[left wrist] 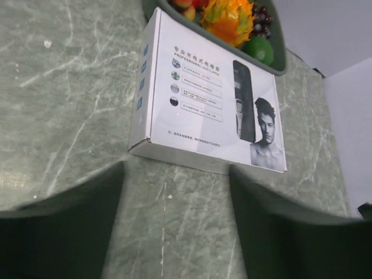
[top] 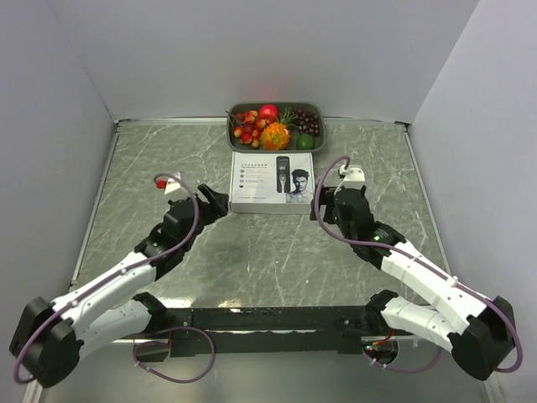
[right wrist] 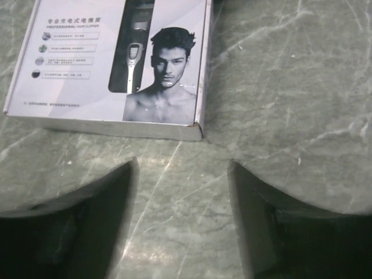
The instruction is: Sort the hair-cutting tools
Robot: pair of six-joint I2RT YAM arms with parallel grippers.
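Hair-cutting tools are not showing loose in any view, so I cannot tell where they are lying; only a printed slim clipper is appearing on the white rectangular cardboard box [top: 273, 180]. That box is lying flat on the grey-green marbled bench [top: 159, 151], toward its far middle, with plain pale walls [top: 252, 50] enclosing the bench on three sides. Just behind the box, a grey rounded plastic tray [left wrist: 282, 58] is holding colourful fruit [top: 273, 126]. The left end effector [top: 216, 200] is hovering near the box's near left corner, the right end effector [top: 323, 210] near its near right corner. Both are standing spread, gripping nothing, apart from the box.
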